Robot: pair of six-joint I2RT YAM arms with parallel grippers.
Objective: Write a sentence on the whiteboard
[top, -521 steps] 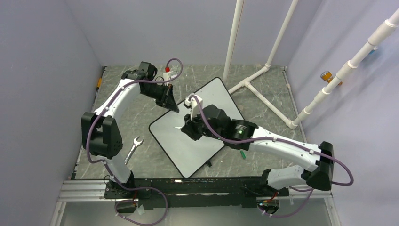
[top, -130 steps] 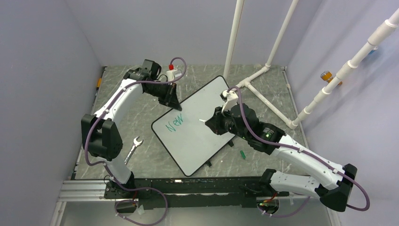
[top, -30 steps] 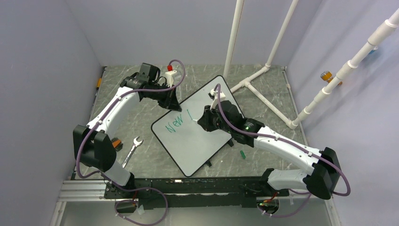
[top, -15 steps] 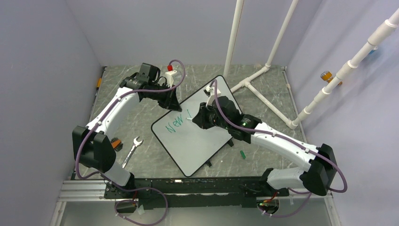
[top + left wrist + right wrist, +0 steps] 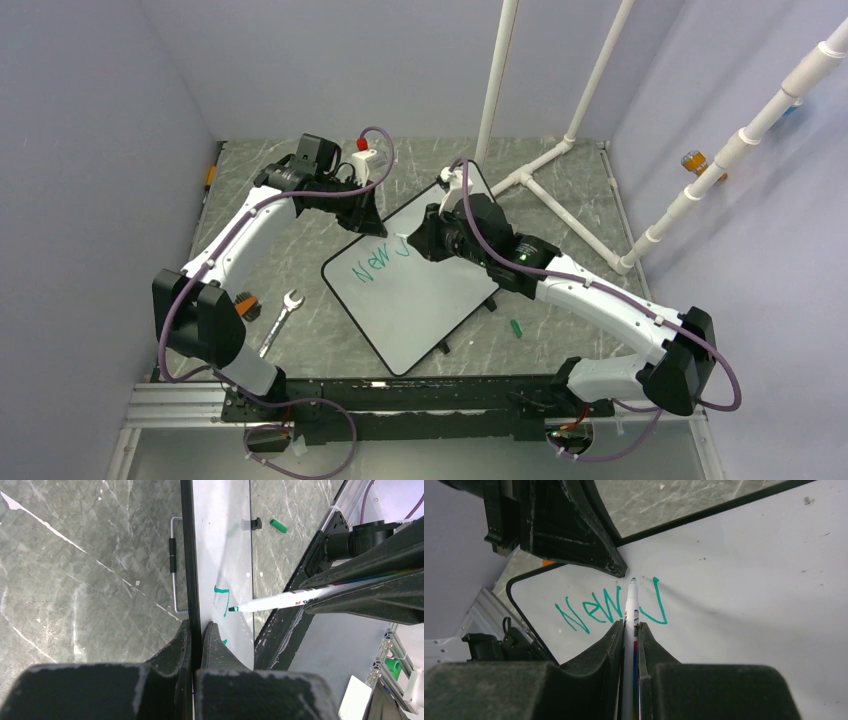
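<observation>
My left fingers (image 5: 201, 639) are clamping tight on the whiteboard (image 5: 225, 540) rim. My right fingers (image 5: 629, 630) are gripping a marker (image 5: 631, 600), tip just ahead of them beside the sentence (image 5: 609, 611). I am reading "New J" so far; I judge "oys incoming" is remaining.

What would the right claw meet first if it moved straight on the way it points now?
The marker in the right claw would touch the whiteboard first, beside the green J. Just beyond sits the left claw, though depth is unclear.
</observation>
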